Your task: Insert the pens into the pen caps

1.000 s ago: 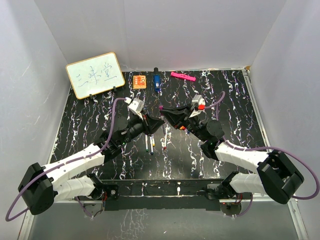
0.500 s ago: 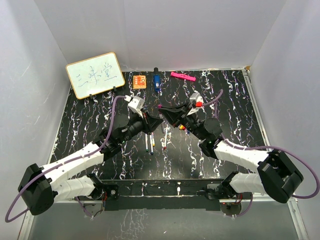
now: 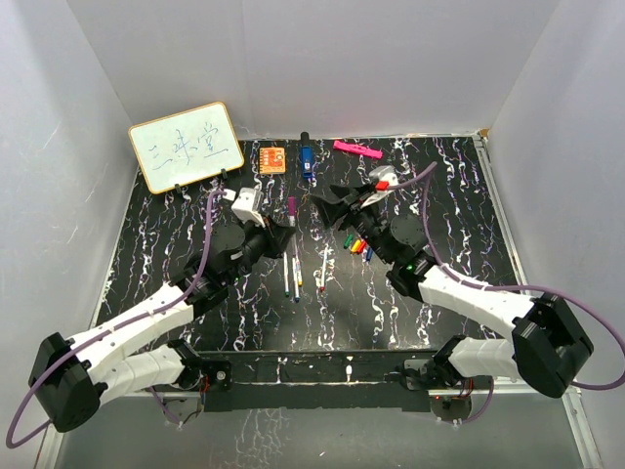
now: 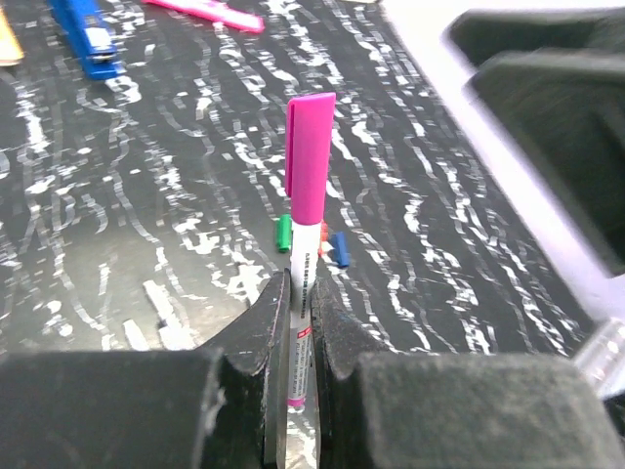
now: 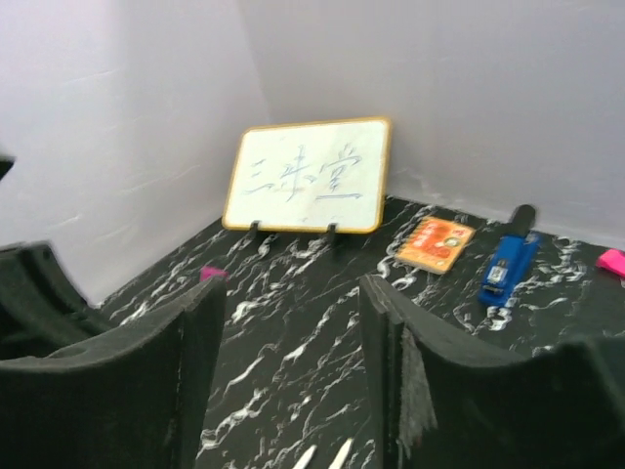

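My left gripper (image 3: 280,234) (image 4: 301,322) is shut on a white-barrelled pen (image 4: 303,283) that wears a purple pen cap (image 4: 310,161) (image 3: 291,208); the pen stands clear of the table, cap end pointing away. The right gripper (image 3: 328,207) (image 5: 293,293) hangs open just right of it, nothing between its fingers. Loose pen caps (image 3: 357,244) in green (image 4: 283,233), blue (image 4: 339,249) and other colours lie in a short row on the table. Four more pens (image 3: 293,278) lie side by side near the middle; two of their tips (image 5: 324,455) show in the right wrist view.
A small whiteboard (image 3: 186,147) (image 5: 308,176) stands at the far left. Along the back edge lie an orange square block (image 3: 272,158) (image 5: 435,244), a blue stapler (image 3: 306,159) (image 5: 508,264) and a flat pink bar (image 3: 356,149). White walls enclose the table.
The right gripper has opened and drawn back toward the far side. My left arm has pulled left, keeping the pen with the purple cap now on it.
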`<state>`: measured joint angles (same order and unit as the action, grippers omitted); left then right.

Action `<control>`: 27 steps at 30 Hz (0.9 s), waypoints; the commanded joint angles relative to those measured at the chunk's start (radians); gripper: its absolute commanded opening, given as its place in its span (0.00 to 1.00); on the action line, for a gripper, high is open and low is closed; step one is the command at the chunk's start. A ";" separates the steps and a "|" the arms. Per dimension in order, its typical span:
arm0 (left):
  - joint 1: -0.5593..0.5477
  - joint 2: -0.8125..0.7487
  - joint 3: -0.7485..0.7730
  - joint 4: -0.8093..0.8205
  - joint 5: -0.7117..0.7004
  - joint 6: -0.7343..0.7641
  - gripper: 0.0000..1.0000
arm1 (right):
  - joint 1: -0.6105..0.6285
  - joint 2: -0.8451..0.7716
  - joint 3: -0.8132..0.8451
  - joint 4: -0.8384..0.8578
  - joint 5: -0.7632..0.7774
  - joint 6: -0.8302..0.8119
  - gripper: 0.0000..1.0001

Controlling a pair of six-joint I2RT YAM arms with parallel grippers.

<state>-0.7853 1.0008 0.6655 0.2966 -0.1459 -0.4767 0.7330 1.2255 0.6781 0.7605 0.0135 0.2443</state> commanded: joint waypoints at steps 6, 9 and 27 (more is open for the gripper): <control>0.051 0.023 0.019 -0.117 -0.155 0.083 0.00 | -0.028 -0.041 0.079 -0.028 0.237 -0.031 0.98; 0.087 0.060 0.032 -0.138 -0.146 0.093 0.00 | -0.049 -0.028 0.091 -0.054 0.265 0.027 0.98; 0.394 0.571 0.302 -0.195 0.055 0.112 0.00 | -0.105 0.046 0.160 -0.278 0.403 0.065 0.86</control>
<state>-0.4335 1.5005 0.8822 0.1215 -0.1505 -0.3740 0.6281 1.2659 0.7433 0.5804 0.3481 0.3134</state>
